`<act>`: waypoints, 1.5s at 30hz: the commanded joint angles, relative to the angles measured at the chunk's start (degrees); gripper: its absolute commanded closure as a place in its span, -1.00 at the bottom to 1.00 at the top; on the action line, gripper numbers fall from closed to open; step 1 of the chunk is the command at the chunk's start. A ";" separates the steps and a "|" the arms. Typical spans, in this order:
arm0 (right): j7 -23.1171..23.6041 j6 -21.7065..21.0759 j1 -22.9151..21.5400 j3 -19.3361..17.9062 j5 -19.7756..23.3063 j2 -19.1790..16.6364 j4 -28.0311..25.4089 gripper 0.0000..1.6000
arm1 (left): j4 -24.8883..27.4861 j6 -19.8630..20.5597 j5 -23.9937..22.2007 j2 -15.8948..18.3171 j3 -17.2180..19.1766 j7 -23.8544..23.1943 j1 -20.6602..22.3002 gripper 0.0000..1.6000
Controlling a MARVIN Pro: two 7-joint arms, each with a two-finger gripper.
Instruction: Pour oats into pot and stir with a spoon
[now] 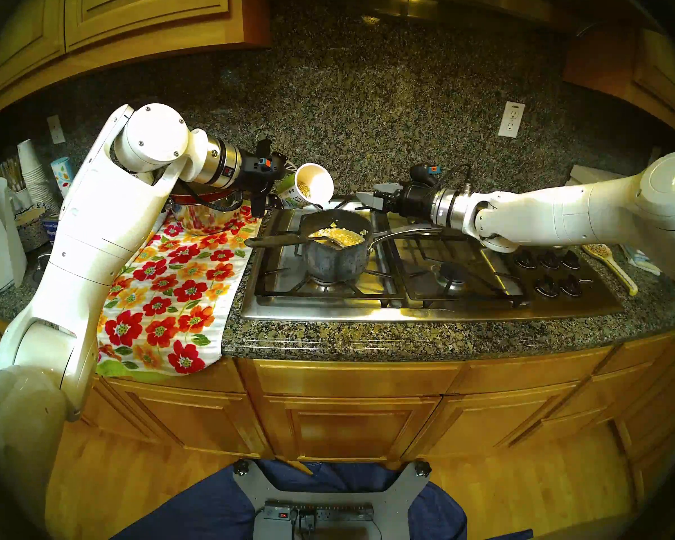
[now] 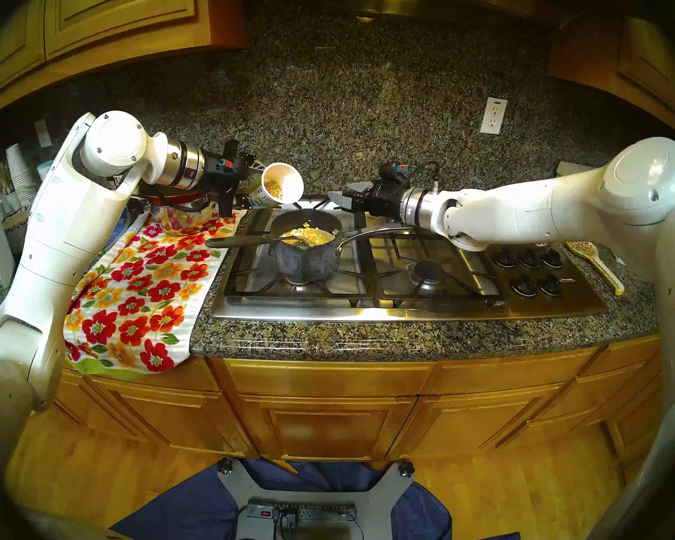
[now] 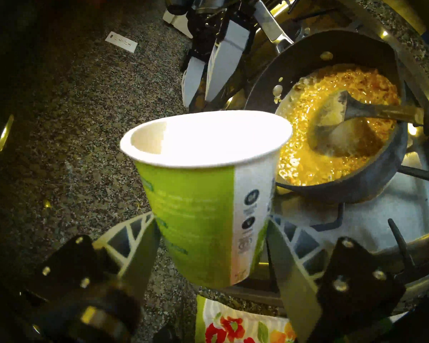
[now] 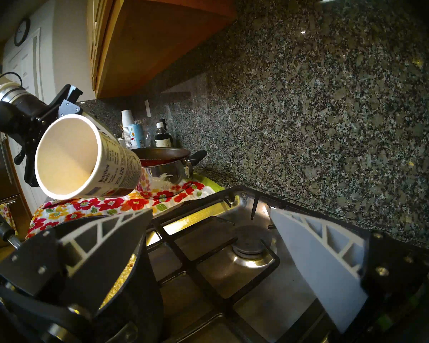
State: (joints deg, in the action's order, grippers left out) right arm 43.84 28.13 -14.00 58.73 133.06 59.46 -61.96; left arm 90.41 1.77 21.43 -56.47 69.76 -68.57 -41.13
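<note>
My left gripper (image 1: 283, 186) (image 3: 211, 221) is shut on the white and green paper cup (image 1: 314, 184) (image 3: 203, 186) (image 4: 84, 156). The cup is tipped on its side, mouth over the back left rim of the pot. A few oats (image 1: 304, 187) lie inside the cup. The dark grey pot (image 1: 334, 262) (image 3: 382, 176) stands on the front left burner and holds oats (image 1: 340, 235) (image 3: 307, 166) in liquid. The spoon (image 1: 281, 241) (image 3: 337, 134) rests in the pot, its black handle sticking out left. My right gripper (image 1: 367, 196) (image 4: 211, 211) hovers open and empty behind the pot.
A shiny steel pot with a red pan on it (image 1: 203, 215) stands on the floral towel (image 1: 172, 293) left of the stove (image 1: 445, 305). Stacked white cups (image 1: 32, 173) are at the far left. Stove knobs (image 1: 550, 270) and a yellow ceramic spoon rest (image 1: 608, 262) are at the right.
</note>
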 commanded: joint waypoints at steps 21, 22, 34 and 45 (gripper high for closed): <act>0.14 0.23 -1.84 -0.79 0.09 0.02 0.35 -1.00 | 11.85 -5.87 13.51 2.14 0.10 16.47 -8.71 0.18; 0.14 0.23 -1.83 -0.79 0.09 0.02 0.36 -1.00 | 12.17 -6.16 14.14 2.30 0.08 17.17 -9.03 0.18; 0.14 0.23 -1.86 -0.77 0.09 0.01 0.33 -1.00 | 15.46 -7.35 17.63 3.61 0.23 21.84 -13.88 0.15; 0.15 0.24 -1.84 -0.77 0.11 0.03 0.35 -1.00 | 16.85 -8.94 21.78 4.17 0.21 25.97 -15.40 0.13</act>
State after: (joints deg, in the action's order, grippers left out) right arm 43.87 28.13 -14.02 58.76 133.10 59.48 -61.97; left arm 105.06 -6.69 40.75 -52.35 68.82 -46.63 -57.12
